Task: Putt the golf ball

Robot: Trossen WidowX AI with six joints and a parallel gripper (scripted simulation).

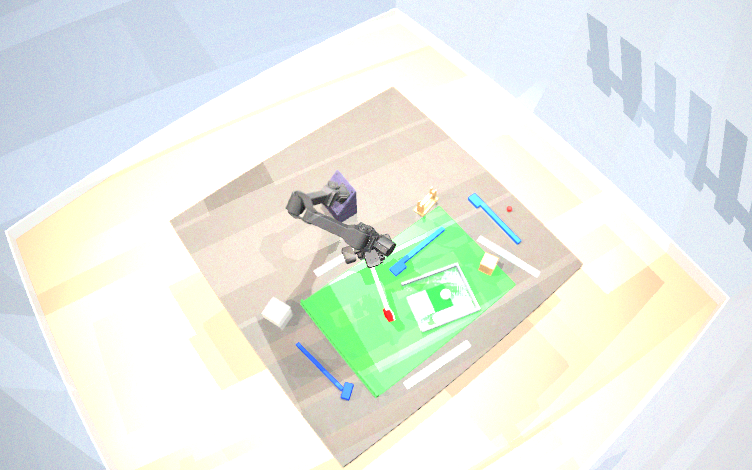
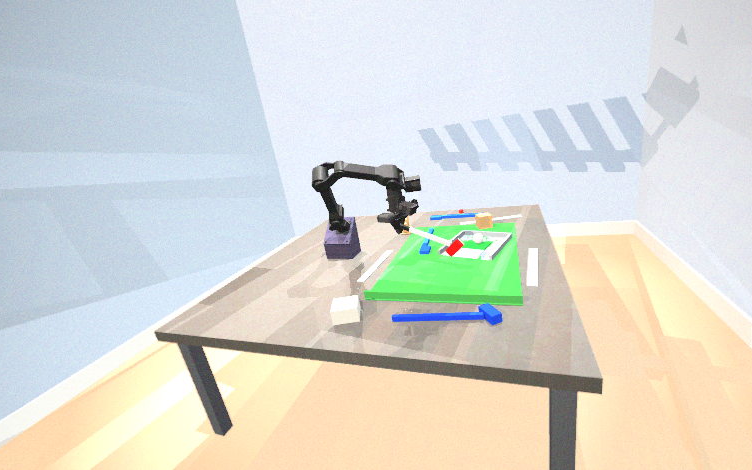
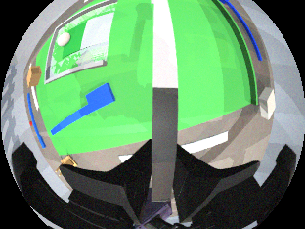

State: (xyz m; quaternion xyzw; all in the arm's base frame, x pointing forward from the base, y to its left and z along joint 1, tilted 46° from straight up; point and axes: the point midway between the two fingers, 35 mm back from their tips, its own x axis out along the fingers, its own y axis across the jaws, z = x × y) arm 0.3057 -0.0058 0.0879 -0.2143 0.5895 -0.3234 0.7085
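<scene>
Top view: gripper (image 1: 374,255) is clamped on the white shaft of the red putter (image 1: 381,290), red head hanging just left of the raised green (image 1: 442,296), w/ the golf ball (image 1: 445,290) on its green patch, so the task looks about done; 3 blue putters, e.g. (image 1: 493,217), and 3 white strips lie around the mat (image 1: 344,326). Exterior view: putter slants down to the right from the gripper (image 2: 397,222), prob. so the head clears the frame, ball (image 2: 476,237) inside the green (image 2: 478,248). Wrist view: shaft of the putter (image 3: 163,54) runs straight out between the jaws, ball (image 3: 63,38) far left.

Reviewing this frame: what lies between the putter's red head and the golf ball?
In the top view, a strip of green mat and the white ramp up to the raised green lie between the red head and the golf ball.
</scene>
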